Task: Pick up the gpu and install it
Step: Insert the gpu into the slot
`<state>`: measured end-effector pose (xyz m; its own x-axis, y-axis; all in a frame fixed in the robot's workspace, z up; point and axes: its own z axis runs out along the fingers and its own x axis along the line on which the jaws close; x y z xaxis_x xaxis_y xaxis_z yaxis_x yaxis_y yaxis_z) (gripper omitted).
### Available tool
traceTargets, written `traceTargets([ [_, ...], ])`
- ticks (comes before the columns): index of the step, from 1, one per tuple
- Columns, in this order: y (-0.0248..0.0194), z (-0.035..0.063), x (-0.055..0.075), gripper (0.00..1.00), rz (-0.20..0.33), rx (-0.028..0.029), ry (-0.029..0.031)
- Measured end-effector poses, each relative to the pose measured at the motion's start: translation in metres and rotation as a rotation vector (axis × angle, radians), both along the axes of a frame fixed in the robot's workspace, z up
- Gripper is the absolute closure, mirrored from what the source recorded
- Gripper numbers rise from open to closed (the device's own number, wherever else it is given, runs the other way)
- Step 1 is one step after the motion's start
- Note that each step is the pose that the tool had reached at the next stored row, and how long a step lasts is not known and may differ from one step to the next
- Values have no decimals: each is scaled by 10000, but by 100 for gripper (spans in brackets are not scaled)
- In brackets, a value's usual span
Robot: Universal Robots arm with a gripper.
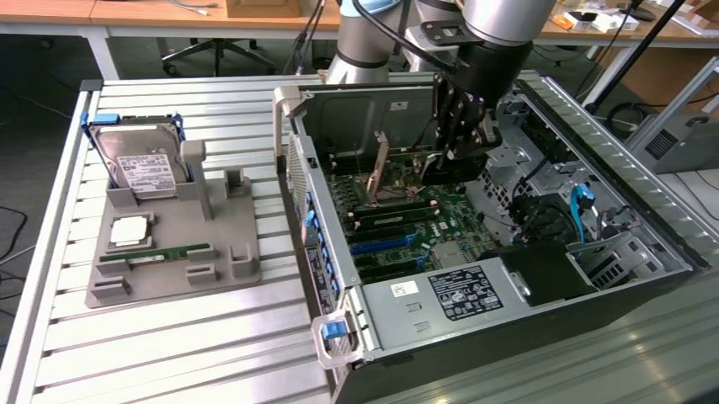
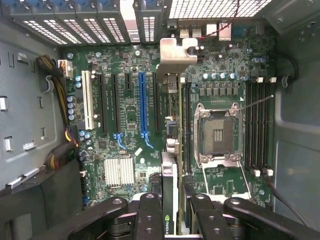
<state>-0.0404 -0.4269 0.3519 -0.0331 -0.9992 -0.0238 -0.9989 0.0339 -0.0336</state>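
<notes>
My gripper (image 1: 456, 150) is down inside the open computer case (image 1: 629, 210), shut on the gpu (image 1: 445, 171). The card is upright on its edge over the green motherboard (image 1: 450, 220). In the wrist view the gpu (image 2: 170, 172) shows edge-on between my black fingers (image 2: 150, 215), and its silver end bracket (image 2: 176, 52) points at the case's rear slot covers. It sits over the black slots between the blue slot (image 2: 143, 107) and the empty CPU socket (image 2: 218, 132). Whether its edge touches a slot I cannot tell.
A grey fixture (image 1: 168, 244) on the slatted table at the exterior view's left holds a hard drive (image 1: 141, 164), a chip (image 1: 131, 229) and a green RAM stick (image 1: 167, 251). The power supply (image 1: 444, 295), drive cages and cables (image 1: 578, 215) crowd the case around the card.
</notes>
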Motion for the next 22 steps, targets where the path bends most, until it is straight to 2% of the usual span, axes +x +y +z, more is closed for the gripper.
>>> traceTargets([
  [22, -54, -68, -2, 73, 0, 0, 0],
])
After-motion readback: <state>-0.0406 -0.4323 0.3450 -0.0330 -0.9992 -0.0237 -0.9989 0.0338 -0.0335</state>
